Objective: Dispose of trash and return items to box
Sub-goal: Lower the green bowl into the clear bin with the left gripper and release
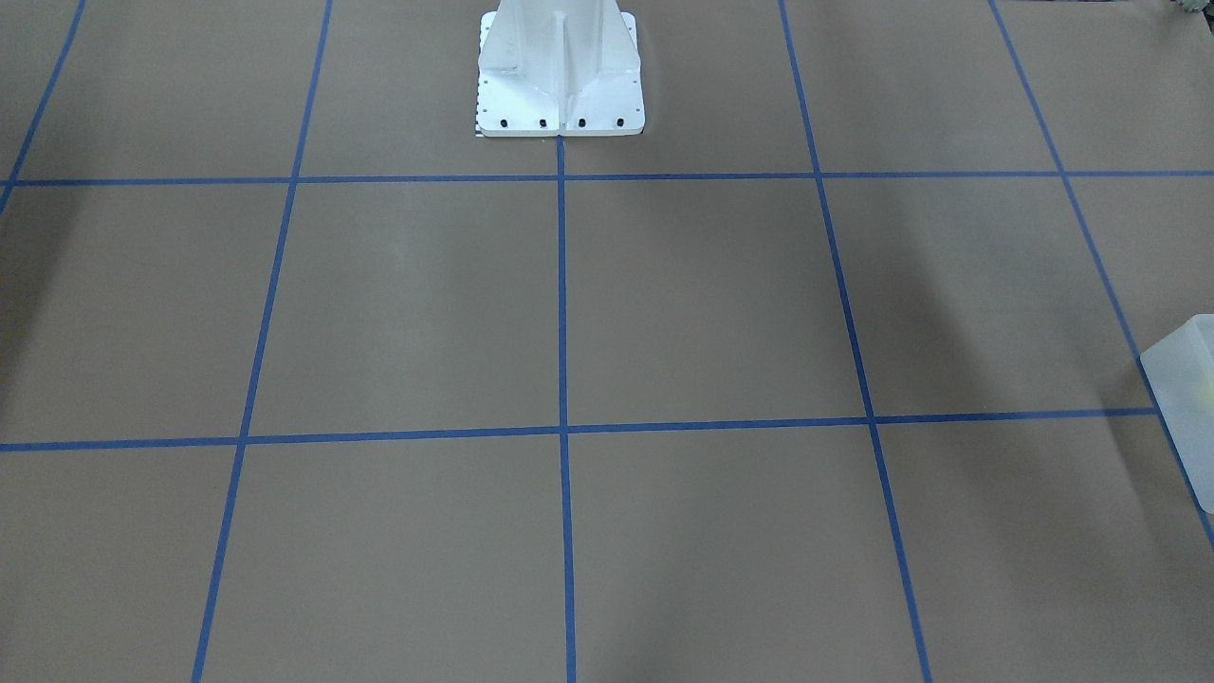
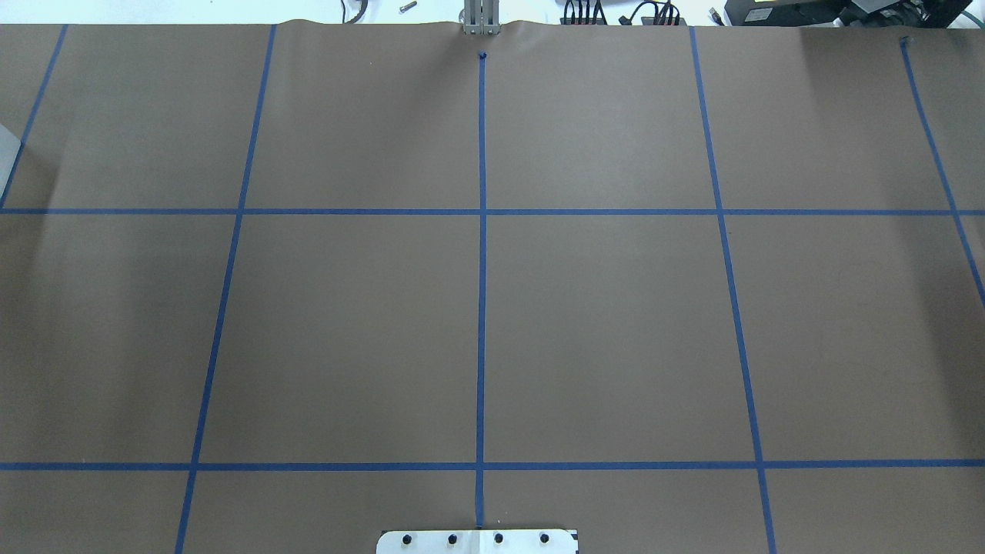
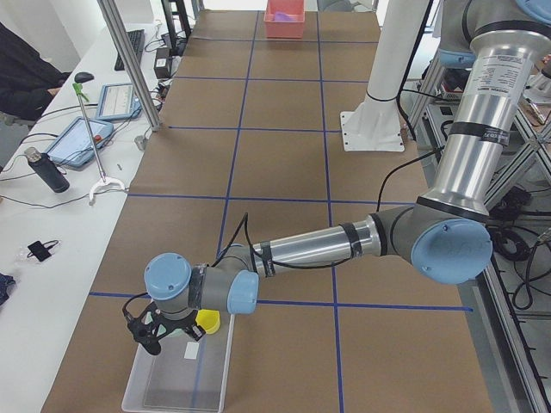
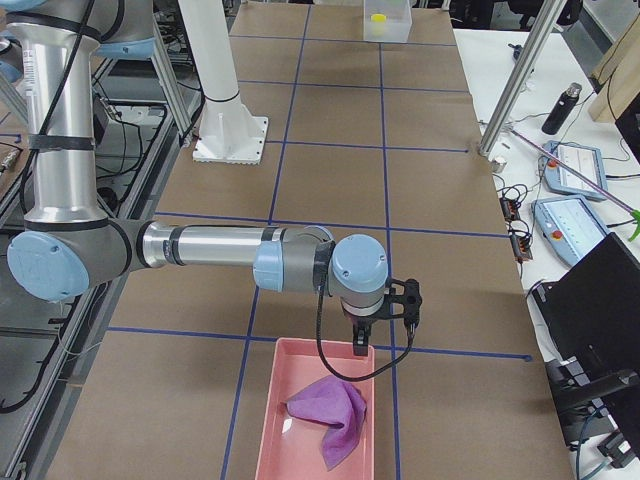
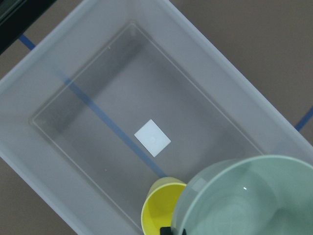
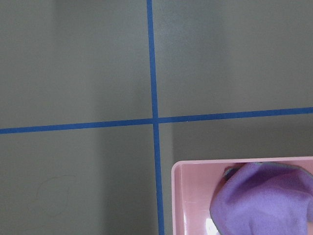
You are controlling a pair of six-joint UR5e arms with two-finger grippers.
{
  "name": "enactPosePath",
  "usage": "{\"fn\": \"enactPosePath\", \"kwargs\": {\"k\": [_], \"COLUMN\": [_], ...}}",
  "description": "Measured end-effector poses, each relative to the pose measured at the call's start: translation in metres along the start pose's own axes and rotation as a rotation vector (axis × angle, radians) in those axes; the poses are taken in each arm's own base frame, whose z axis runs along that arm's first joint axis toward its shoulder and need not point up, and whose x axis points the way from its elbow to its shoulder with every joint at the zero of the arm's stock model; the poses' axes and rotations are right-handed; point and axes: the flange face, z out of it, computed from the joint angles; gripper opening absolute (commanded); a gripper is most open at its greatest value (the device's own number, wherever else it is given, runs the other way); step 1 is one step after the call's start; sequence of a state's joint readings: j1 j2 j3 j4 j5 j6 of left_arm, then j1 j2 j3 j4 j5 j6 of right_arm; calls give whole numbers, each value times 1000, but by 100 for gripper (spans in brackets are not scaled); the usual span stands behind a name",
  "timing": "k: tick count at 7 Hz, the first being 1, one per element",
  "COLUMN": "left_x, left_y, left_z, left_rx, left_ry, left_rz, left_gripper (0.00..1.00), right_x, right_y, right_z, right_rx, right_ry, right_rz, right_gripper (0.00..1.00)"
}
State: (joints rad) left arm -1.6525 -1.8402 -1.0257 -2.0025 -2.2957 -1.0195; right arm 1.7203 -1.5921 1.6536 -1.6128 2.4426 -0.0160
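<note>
My left gripper holds the mint-green low plastic bowl (image 5: 244, 200) over the translucent milky-white plastic box (image 5: 58, 73); the small yellow plastic cup stands in the box.

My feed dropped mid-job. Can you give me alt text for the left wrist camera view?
Looking down into the translucent white box, a white square label on its floor. A mint-green bowl fills the lower right corner near the camera, a yellow cup at its left; the cup rests in the box and the bowl hangs above it.
</note>
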Motion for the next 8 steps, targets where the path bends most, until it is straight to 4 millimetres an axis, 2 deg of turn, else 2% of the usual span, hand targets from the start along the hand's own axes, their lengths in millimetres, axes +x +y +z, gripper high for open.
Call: {"fn": "enactPosePath", "kwargs": {"k": [2,3,5,6,8], "left_x": [-8,-7,7,5,0], "left_y": [-18,-17,18,33,43], "left_z": [17,28,76,95,107], "left_rx": [83,106,116,114,98], "left_ry": [-8,-31,-94,-110,-132], "left_rz": [-158,-178,-99,-40,36], "left_gripper": [0,0,0,0,0], "right_x": [-5,-8,-14,-16,-19], "right_y": [-2,-2,-2,-2,-2], "right_z": [-1,-2,-7,-8,-12], "right_rx": [3,5,14,17,23], "right_ry": [1,1,0,-1,0], "right_rz": [-9,-13,-25,-29,-35], "right_gripper": [100,100,100,100,100]}}
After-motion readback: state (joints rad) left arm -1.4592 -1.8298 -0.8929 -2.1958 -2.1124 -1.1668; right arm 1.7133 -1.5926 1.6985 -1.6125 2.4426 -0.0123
